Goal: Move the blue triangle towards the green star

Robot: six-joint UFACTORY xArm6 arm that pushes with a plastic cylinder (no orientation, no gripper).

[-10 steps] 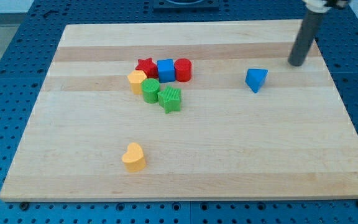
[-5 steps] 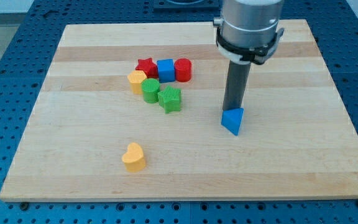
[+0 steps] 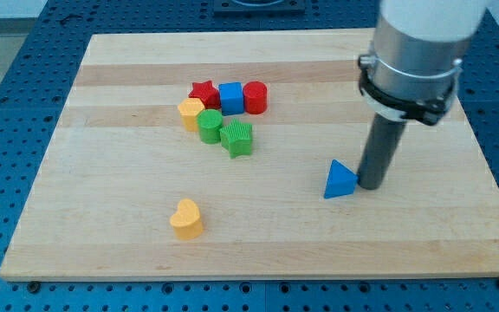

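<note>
The blue triangle (image 3: 340, 180) lies on the wooden board (image 3: 258, 234), right of centre and toward the view's bottom. My tip (image 3: 371, 185) stands just to its right, touching or nearly touching it. The green star (image 3: 238, 138) sits well to the triangle's left and a little higher, at the lower right of a cluster of blocks.
The cluster holds a red star (image 3: 203, 92), a blue cube (image 3: 230, 97), a red cylinder (image 3: 255, 97), a yellow hexagon (image 3: 191, 112) and a green cylinder (image 3: 210, 126). A yellow heart (image 3: 185, 218) lies alone near the view's bottom left.
The blue triangle was pushed down and left from the upper right. My tip has since gone from above the triangle to its right side, and the triangle shifted slightly right and down.
</note>
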